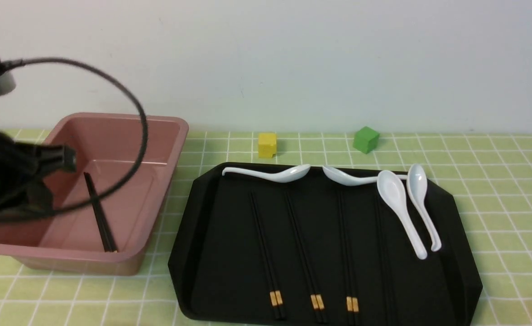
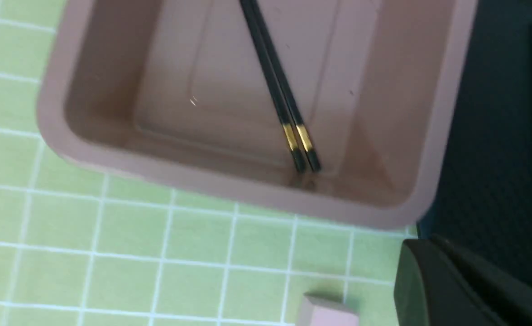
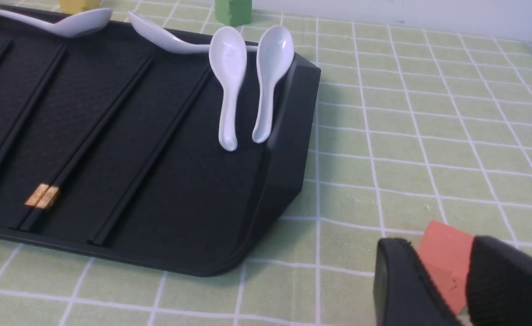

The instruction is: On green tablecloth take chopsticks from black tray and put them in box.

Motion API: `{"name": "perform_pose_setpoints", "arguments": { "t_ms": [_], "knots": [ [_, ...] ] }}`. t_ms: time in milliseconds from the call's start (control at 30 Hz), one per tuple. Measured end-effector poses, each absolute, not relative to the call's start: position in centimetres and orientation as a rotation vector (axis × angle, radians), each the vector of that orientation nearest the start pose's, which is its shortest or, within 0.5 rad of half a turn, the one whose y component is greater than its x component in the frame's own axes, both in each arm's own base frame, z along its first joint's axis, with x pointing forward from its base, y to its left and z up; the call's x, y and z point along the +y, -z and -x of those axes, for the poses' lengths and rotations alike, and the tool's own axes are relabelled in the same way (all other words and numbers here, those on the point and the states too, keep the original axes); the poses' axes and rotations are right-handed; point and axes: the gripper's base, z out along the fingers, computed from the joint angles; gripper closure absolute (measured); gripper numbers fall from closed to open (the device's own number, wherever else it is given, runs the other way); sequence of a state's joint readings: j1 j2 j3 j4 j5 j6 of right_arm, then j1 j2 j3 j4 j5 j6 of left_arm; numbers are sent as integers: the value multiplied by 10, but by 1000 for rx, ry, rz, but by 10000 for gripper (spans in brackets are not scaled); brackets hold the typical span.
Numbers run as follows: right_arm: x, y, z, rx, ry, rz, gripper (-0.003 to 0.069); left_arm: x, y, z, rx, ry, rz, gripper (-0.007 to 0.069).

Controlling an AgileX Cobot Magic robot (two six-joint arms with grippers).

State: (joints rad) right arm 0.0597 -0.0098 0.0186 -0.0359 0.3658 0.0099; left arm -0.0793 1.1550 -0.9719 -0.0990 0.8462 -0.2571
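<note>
Chopsticks lie in the box, partly behind a cable.

A green tablecloth with a white grid covers the whole surface. The black tray lies on it. To the tray's left, just beside it, stands the pink box. Beyond the tray's far edge sit a yellow cube and a green cube, well apart. An orange block rests off the tray's near right corner.
</note>
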Motion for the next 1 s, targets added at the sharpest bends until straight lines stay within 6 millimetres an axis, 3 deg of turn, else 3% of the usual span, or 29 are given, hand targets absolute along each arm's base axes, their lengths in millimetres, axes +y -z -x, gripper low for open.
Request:
{"name": "perform_pose_setpoints", "arguments": {
  "t_ms": [100,133,300,500,1000],
  "knots": [
    [2,-175,-53,1857,-13,68,419,-25,-299,-191,2366,342,303,637],
    [2,-175,-53,1857,-13,68,419,-22,-279,-171,2224,387,344,637],
    [2,-175,-53,1857,-12,69,419,-16,-247,-150,2026,396,401,637],
    [2,-175,-53,1857,-12,69,419,-12,-237,-145,1950,388,420,637],
    [2,-175,-53,1857,-12,69,419,-12,-233,-145,1972,387,422,637]
  ]
}}
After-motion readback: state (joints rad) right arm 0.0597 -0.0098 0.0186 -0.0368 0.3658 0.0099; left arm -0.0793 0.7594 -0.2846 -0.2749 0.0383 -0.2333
